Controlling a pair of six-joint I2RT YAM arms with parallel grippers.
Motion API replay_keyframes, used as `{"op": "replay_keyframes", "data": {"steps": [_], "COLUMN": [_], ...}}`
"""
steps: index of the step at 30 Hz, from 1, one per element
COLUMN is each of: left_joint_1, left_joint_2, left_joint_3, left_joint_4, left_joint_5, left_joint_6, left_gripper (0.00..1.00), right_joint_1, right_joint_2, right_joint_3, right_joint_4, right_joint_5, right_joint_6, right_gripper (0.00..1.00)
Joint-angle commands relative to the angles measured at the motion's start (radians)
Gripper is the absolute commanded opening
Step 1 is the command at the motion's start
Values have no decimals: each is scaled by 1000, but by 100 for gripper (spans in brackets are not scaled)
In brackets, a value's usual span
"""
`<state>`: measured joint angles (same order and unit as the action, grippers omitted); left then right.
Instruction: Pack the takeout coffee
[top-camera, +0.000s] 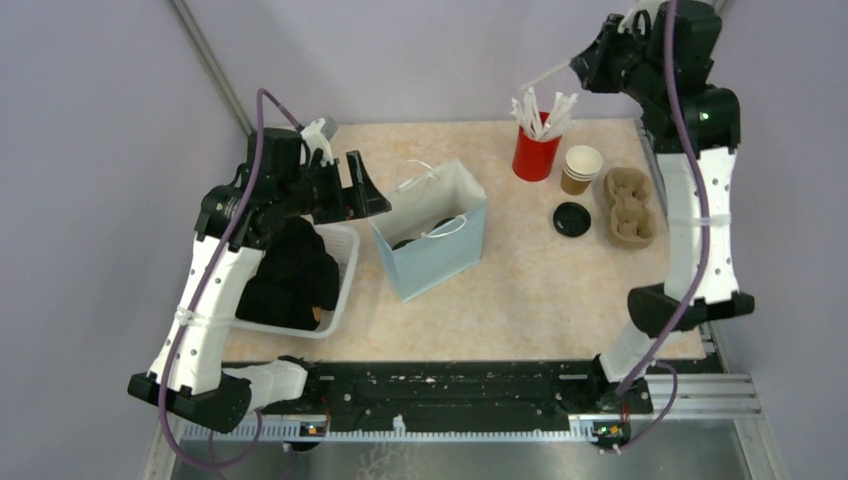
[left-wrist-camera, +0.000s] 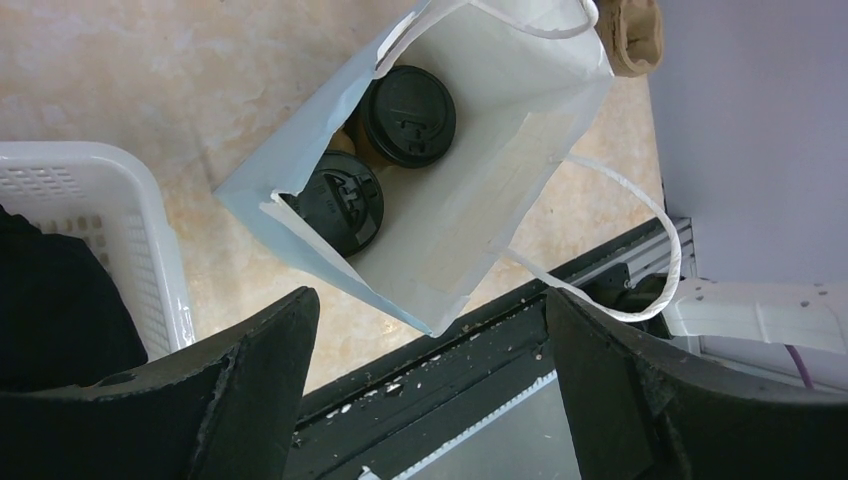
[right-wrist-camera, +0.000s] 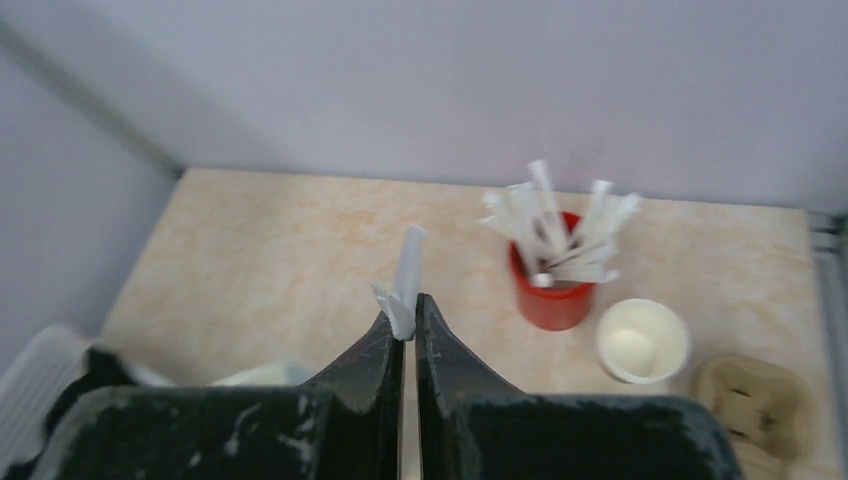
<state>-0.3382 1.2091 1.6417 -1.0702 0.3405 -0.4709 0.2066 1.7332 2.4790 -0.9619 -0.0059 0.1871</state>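
Observation:
Two takeout coffee cups with black lids (left-wrist-camera: 408, 115) (left-wrist-camera: 340, 200) stand inside the open pale blue bag (top-camera: 440, 250) (left-wrist-camera: 500, 150). A stack of brown cups (top-camera: 581, 168) (right-wrist-camera: 640, 340) stands open on the table, a black lid (top-camera: 571, 219) lying in front of it. My left gripper (top-camera: 368, 190) (left-wrist-camera: 430, 330) hovers open just left of the bag's mouth, holding nothing. My right gripper (top-camera: 580, 66) (right-wrist-camera: 410, 320) is raised at the back right, shut on a white wrapped straw (top-camera: 545, 75) (right-wrist-camera: 406, 275), above and beside the red cup of straws (top-camera: 535, 152) (right-wrist-camera: 553, 295).
A white basket (top-camera: 340, 285) (left-wrist-camera: 90, 200) with dark contents sits left of the bag under my left arm. A moulded cardboard cup carrier (top-camera: 630, 207) (right-wrist-camera: 750, 410) lies right of the open cups. The bag's white handles (left-wrist-camera: 620, 260) loop outward.

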Motion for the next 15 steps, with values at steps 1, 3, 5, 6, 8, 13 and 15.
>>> {"op": "replay_keyframes", "data": {"steps": [1,3,5,6,8,13,15], "left_joint_1": [4,4,4,4,4,4,4], "left_joint_2": [-3,-5,-4,-5,-7,-14,-9], "left_joint_3": [12,10,14,15,17,13,13], "left_joint_4": [56,63,68,70,73,85,82], "left_joint_5": [3,-16,-32,-42,-69,-94,-90], "left_joint_6": [22,22,20,19,16,11,7], "left_gripper": [90,90,90,90,90,90,90], "right_joint_1": [42,65,65,70,83,226,311], "right_joint_2": [-223,-310,-374,-386,-393,-388,-370], "right_joint_3": [-206,-331,-425,-450,-482,-586,-625], "right_joint_4": [112,189,228,230,204,161,207], "right_joint_5": [-436,-538,-625,-660,-721,-710,-645], "right_joint_6": [81,133,185,195,195,148,143], "right_gripper": [0,0,0,0,0,0,0]}}
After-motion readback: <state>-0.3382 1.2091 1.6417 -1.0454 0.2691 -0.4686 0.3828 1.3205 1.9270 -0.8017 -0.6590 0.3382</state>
